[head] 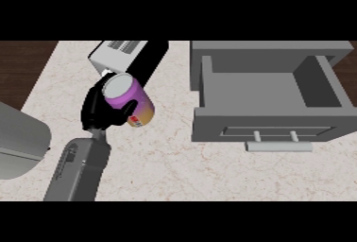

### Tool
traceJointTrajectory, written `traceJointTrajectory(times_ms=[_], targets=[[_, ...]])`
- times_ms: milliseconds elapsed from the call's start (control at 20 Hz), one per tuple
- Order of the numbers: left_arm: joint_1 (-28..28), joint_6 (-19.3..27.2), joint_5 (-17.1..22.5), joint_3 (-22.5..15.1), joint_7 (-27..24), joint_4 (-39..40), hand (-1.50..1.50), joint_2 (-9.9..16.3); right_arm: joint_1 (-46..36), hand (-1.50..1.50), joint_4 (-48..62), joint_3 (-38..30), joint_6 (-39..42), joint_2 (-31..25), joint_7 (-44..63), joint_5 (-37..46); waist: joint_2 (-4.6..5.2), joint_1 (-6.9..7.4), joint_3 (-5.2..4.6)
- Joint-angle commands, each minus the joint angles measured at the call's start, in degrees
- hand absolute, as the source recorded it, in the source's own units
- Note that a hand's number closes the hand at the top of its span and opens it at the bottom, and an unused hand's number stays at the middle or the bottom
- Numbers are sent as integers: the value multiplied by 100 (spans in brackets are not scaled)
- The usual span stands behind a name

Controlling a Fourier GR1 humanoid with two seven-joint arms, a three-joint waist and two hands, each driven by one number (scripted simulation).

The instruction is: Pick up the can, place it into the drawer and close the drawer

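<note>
a pale marbled counter (181, 165) is filling the view, with dark wood flooring showing at the upper left edge. the left hand (101, 111) is curling round a purple can (131, 101), which is tilting and appearing raised off the surface, though contact is hard to judge. well apart to the right, a grey drawer (268, 92) is standing open, its handle (279, 146) facing the viewer. a grey and black appliance (129, 54) is sitting behind the can.

Light falls even and soft across the pale marbled counter (181, 165), bright with no glare. The open drawer (268, 94) is shaded darker along its inner right wall, and its handle (279, 146) casts barely any shadow.
</note>
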Motion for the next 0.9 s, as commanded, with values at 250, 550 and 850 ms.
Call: traceJointTrajectory(times_ms=[250,550,850], targets=[[-609,1166,-260,-522,1400,-1355,150,-35,-1,-150,118,2,95,42,-117,87,20,-39,-2],[-1281,2100,-518,-1120,2002,-1548,150,-36,192,-150,-290,75,-206,44,32,-28,18,-75,-2],[-2187,2302,-362,-1147,1887,-650,150,-38,-213,-150,-95,315,-274,39,73,300,37,-85,-3]])
